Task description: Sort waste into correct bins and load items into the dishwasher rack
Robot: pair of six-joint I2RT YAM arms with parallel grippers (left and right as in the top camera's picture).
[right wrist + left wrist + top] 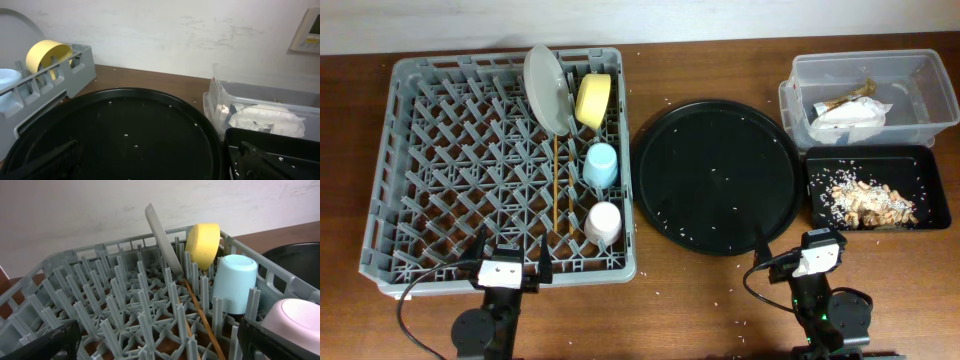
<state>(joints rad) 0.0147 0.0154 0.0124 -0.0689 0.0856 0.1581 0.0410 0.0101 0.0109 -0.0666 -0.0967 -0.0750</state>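
Observation:
The grey rack (440,150) holds the upright plate (546,88), yellow bowl (593,98), blue cup (601,165), pink cup (604,223) and chopsticks (555,180). The left wrist view shows the plate (162,237), bowl (202,242), blue cup (235,282), pink cup (295,320) and chopsticks (202,317). The clear tub (920,75) holds the white paper wrapper (850,117) and gold-brown wrapper (850,97). The black rectangular tray (930,165) holds food scraps (870,200). My left gripper (512,252) (155,347) is open at the rack's near edge. My right gripper (798,240) (160,165) is open and empty.
A large round black tray (715,180) with a few rice grains lies between the rack and the bins; it fills the right wrist view (115,135). Rice grains are scattered on the wooden table (710,310). A wall stands behind the table.

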